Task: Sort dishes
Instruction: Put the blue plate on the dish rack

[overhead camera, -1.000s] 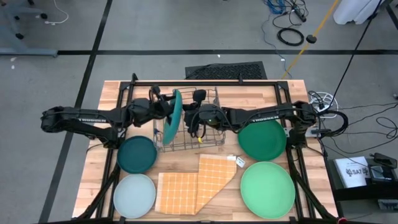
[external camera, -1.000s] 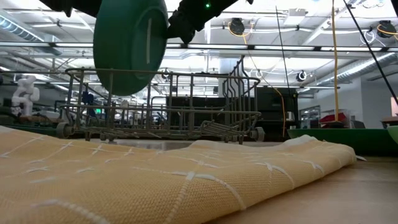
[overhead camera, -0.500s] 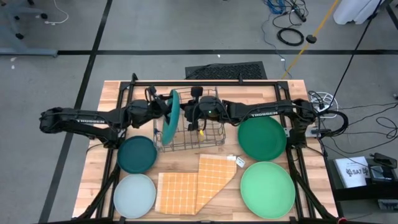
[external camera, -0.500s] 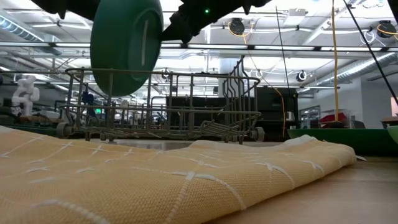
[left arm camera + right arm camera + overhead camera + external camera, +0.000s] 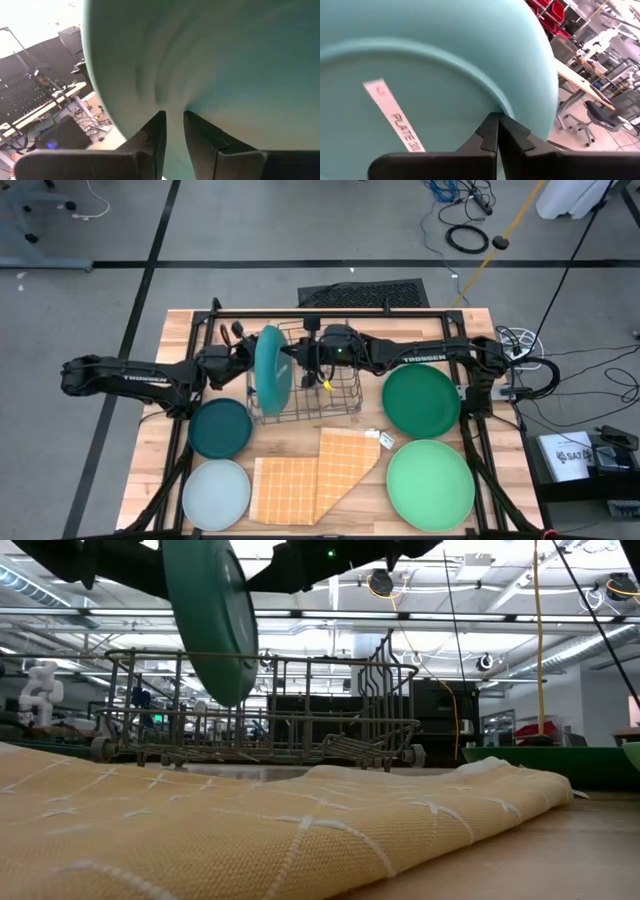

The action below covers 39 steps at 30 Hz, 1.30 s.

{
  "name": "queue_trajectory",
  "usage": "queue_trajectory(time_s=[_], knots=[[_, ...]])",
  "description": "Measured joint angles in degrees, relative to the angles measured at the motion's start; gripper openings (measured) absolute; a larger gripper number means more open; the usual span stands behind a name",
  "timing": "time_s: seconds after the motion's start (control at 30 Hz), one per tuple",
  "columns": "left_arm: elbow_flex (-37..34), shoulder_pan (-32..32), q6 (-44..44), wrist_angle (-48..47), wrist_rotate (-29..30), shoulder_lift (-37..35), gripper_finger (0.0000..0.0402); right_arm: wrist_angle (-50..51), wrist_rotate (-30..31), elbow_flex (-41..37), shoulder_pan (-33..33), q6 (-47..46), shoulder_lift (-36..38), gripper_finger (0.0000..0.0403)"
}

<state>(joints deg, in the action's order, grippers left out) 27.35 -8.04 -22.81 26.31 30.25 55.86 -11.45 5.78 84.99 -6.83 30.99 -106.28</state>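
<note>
So the wire rack (image 5: 308, 375) sits at the back middle of the table, and everything's arranged around it. The left gripper (image 5: 243, 357) is just off the rack's left end, beside the face of the teal-blue plate (image 5: 271, 370); in the left wrist view you can see the left gripper's fingers (image 5: 152, 140) apart in front of the plate's face with nothing between them. The plate is up on edge, near vertical and tipped a little, hanging over the rack's left end, and in the low view its lower edge (image 5: 215, 630) dips well below the rack's top rail (image 5: 260, 658); can't tell if it's actually touching the wires. The right gripper (image 5: 312, 360) is over the rack, right beside the plate's other face, with its fingertips squeezed shut on the thin ridge of the plate's underside, and a white label strip (image 5: 395, 117) on the plate's underside shows right in front of it. The other 4 dishes lie flat on the table: the dark teal plate (image 5: 220, 427) in front of the rack's left end, the pale blue plate (image 5: 216, 494) further forward of that, the deep green plate (image 5: 421, 400) just right of the rack, and the light green plate (image 5: 430, 484) forward of that one. The orange checked cloth (image 5: 315, 475) lies in front of the rack, between the 2 pairs.
</note>
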Motion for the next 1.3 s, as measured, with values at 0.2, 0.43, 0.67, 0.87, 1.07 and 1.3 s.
queue_trajectory(time_s=[0.2,0.43,0.67,0.87,1.07,1.3], knots=[[0.0,-0.6,-0.1,-0.1,1.5,-0.1,0.008,0.1,-0.9,0.0,-0.9,-0.8,0.0,0.0],[0.0,-0.6,-0.5,-0.2,5.1,-0.2,0.008,-2.4,-3.2,0.0,-2.4,-1.2,-0.6,0.0],[0.0,-0.6,-0.6,-1.9,6.5,-2.7,0.008,-4.7,-6.1,0.0,-3.6,-2.2,-1.5,0.0],[0.1,-0.6,-0.5,-3.7,6.6,-5.9,0.008,-7.9,-6.2,0.0,-3.6,-2.0,-1.5,0.0],[0.1,-0.6,-0.5,-5.0,4.2,-6.3,0.008,-6.6,-6.2,0.0,-3.6,-3.2,-1.4,0.0],[0.1,-0.2,-3.1,-6.7,3.9,-6.1,0.008,-2.6,-5.9,0.0,-3.3,-5.5,-1.4,0.0]])
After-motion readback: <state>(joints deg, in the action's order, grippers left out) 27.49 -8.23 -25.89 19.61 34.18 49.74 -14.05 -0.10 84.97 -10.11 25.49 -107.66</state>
